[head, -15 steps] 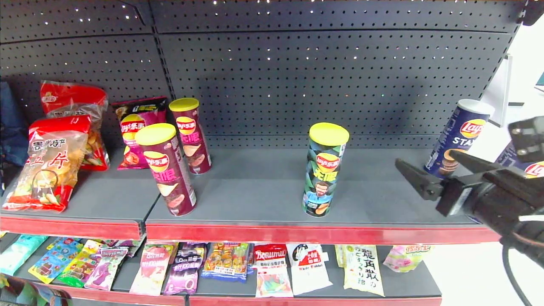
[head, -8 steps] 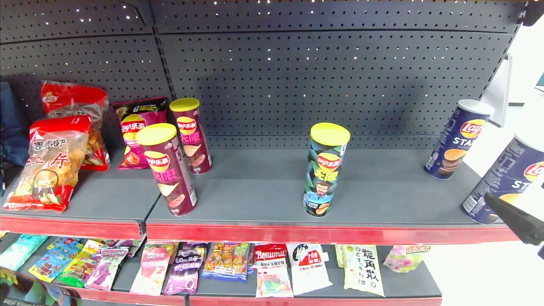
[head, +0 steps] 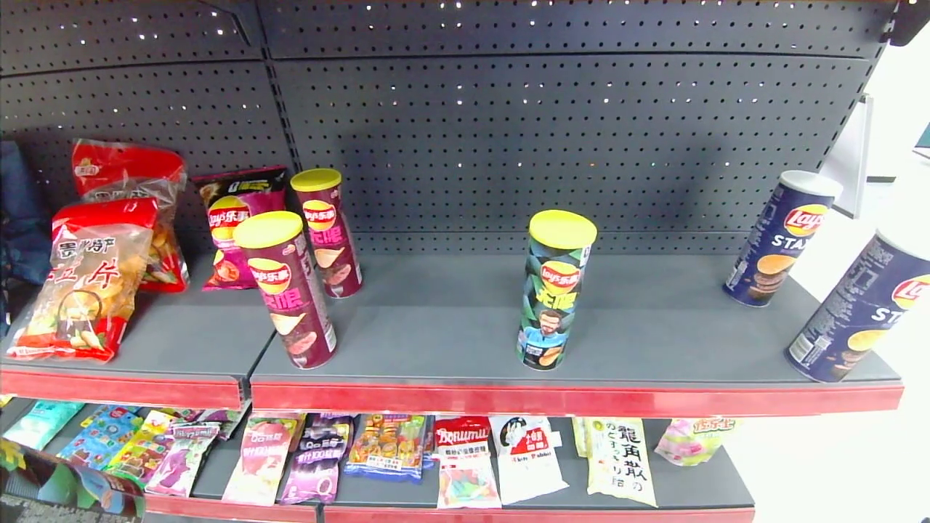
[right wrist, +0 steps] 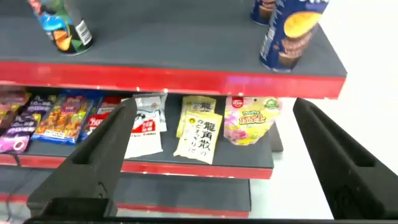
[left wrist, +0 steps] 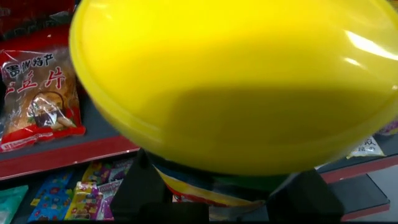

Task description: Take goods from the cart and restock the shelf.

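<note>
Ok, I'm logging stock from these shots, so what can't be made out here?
Held can, left wrist view: its yellow lid hides the body; flavour unreadable.
Front blue can, head view: right edge clips its lid.
Colourful thing, head view's lower-left corner: cut off, unidentifiable.
Lower-shelf packets: tops hidden under the red shelf lip.

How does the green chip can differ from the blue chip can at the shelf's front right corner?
The green chip can has a yellow lid, the blue chip can a white one. The green can stands mid-shelf, the blue can at the right end. Both are tall tubes standing on the upper shelf.
</note>
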You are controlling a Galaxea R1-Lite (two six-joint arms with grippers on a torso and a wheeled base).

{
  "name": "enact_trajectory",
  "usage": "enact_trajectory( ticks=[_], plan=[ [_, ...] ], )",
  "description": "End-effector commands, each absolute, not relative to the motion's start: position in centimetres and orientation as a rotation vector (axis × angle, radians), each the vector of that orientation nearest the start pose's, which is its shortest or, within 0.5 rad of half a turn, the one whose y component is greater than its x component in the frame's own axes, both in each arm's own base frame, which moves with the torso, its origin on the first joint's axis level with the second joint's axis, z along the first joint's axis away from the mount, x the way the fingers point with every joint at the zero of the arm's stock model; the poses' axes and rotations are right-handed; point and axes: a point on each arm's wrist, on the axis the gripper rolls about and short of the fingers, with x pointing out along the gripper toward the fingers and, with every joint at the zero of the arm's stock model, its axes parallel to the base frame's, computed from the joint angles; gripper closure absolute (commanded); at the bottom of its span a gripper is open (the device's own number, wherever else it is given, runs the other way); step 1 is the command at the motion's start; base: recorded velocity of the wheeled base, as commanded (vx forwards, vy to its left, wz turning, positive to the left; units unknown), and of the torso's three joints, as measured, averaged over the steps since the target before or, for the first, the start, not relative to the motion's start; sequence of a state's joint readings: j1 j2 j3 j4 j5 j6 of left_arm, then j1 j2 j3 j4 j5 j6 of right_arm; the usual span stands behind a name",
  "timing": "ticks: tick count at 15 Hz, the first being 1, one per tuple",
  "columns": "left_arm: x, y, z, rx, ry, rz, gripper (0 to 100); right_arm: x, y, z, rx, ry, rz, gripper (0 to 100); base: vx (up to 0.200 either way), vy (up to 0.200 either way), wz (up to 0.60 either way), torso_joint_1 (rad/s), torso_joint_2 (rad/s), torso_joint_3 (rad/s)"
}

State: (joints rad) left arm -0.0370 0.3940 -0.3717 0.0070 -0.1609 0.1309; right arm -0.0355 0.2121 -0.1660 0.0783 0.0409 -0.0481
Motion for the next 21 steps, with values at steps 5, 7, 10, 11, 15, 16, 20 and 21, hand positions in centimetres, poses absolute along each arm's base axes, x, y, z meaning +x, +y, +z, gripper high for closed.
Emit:
enact_trajectory(
  ticks=[5,7,10,11,15,16,20,21],
  plan=[
    [0.2,-0.5,18.6,0.126,0.015,-0.236,100,-2.7,-0.2,8.4,-0.066,0.005,-0.100,0,0.000,0.000,0.00,0.000,0.00,0.000],
    [0.5,-0.5,18.5,0.124,0.029,-0.260,100,-2.7,-0.2,8.4,-0.064,0.005,-0.100,0,0.000,0.000,0.00,0.000,0.00,0.000],
    [0.9,-0.6,19.2,0.122,0.033,-0.296,100,-2.7,-0.2,8.3,-0.048,0.005,-0.101,0,0.000,0.000,-0.20,-0.002,0.00,0.001],
    [1.1,-0.6,19.3,0.121,0.037,-0.305,100,-2.7,-0.2,8.3,-0.046,0.005,-0.101,0,0.000,0.000,-0.60,-0.002,0.01,-0.002],
    [1.5,-0.8,19.2,0.115,0.060,-0.373,100,-2.7,-0.2,8.4,-0.046,0.004,-0.095,0,0.000,0.000,-0.60,0.006,0.00,0.001],
    [1.7,-0.8,19.3,0.114,0.066,-0.372,100,-2.7,-0.2,8.3,-0.046,0.005,-0.095,0,0.000,0.000,-0.60,0.002,0.00,0.002],
    [4.6,-0.9,20.7,0.097,0.120,-0.372,100,-2.7,-0.2,8.4,-0.051,0.004,-0.097,0,0.000,0.000,-0.30,0.002,0.00,0.001],
    [6.2,-1.0,21.0,0.086,0.130,-0.372,100,-2.7,-0.2,8.3,-0.051,0.006,-0.097,0,0.000,0.000,0.00,0.000,0.00,0.000]
  ],
)
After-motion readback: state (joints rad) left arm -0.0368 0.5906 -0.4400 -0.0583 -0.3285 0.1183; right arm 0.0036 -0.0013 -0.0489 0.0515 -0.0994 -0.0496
